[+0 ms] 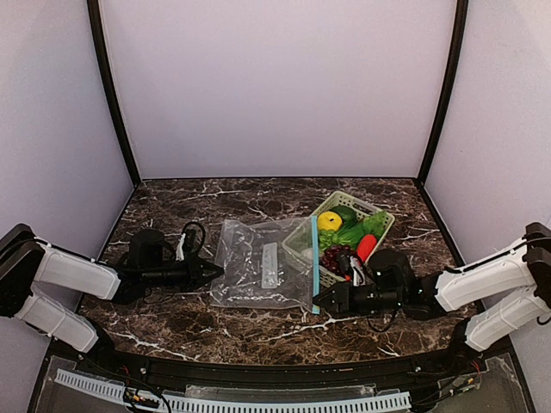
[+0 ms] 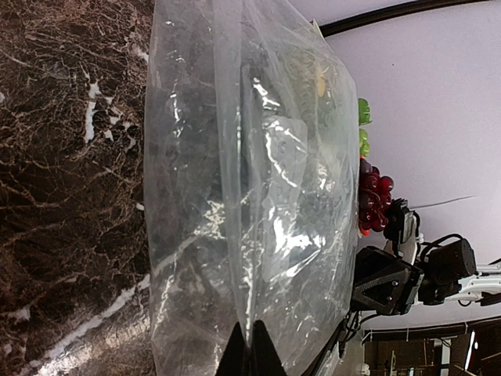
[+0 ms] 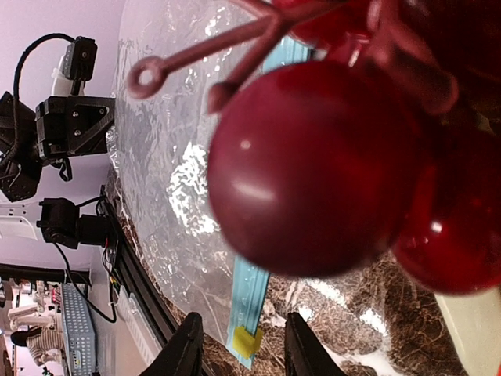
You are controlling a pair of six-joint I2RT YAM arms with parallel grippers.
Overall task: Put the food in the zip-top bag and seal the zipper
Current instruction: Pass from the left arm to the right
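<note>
The clear zip-top bag (image 1: pixel 256 262) is raised off the marble table with its teal zipper (image 1: pixel 315 274) along the right edge. My left gripper (image 1: pixel 217 272) is shut on the bag's left edge, and the left wrist view shows its tips (image 2: pixel 251 338) pinching a fold of the bag (image 2: pixel 235 196). My right gripper (image 1: pixel 322 298) is at the zipper's near end. Its fingers (image 3: pixel 186 345) stand apart on either side of the zipper (image 3: pixel 254 290) and its yellow tab (image 3: pixel 247 342). The food sits in the green basket (image 1: pixel 380 217): lemon (image 1: pixel 329 221), red pepper (image 1: pixel 367 247), grapes (image 1: pixel 336 256).
The grapes (image 3: pixel 329 157) fill most of the right wrist view, close to the lens. The basket touches the bag's right side. Lilac walls (image 1: pixel 275 86) close off the back and both sides. A white perforated rail (image 1: pixel 258 400) runs along the near edge.
</note>
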